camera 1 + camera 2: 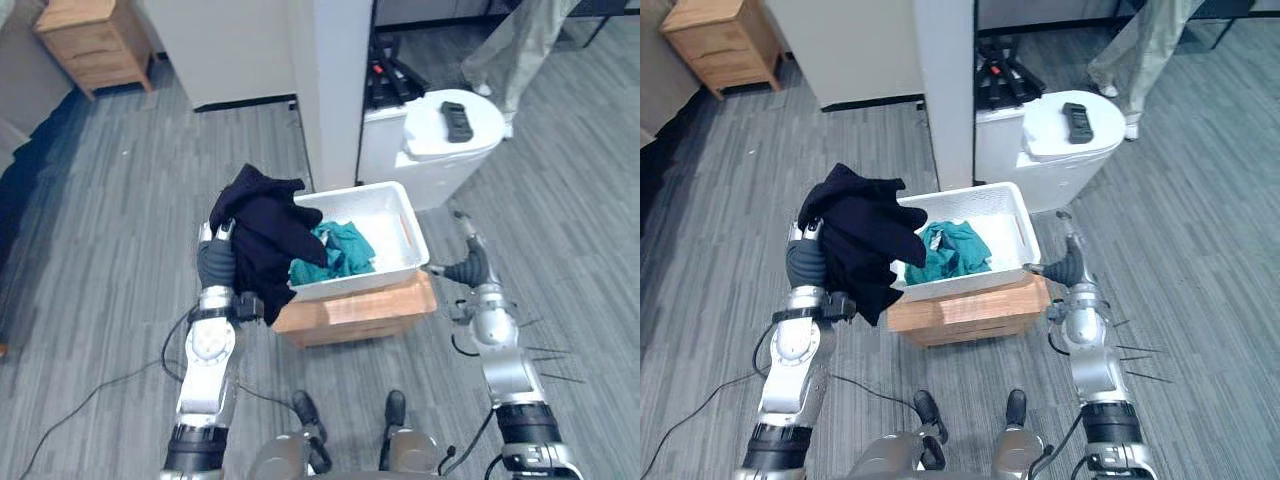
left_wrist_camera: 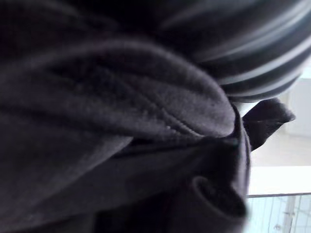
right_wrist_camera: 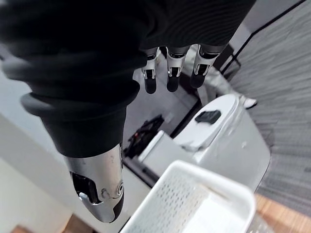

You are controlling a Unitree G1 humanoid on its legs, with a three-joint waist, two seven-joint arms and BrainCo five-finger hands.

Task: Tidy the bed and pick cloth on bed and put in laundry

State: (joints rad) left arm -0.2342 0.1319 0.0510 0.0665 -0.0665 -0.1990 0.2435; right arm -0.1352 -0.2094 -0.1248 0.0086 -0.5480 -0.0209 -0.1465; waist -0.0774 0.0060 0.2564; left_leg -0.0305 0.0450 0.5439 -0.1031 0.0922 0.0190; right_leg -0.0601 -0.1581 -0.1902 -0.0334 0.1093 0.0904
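Fingers of the left hand are buried under the black cloth, gripping it. The cloth drapes over the left rim of the laundry basket; the drop-in likely comes next. The right hand hovers just beside the basket, fingers straight, empty.

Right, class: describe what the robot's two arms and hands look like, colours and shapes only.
The left arm and right arm are smooth silver-grey segments with dark bands. The left hand and right hand wear dark ribbed covers; the right hand's silver fingers and thumb end in dark tips.
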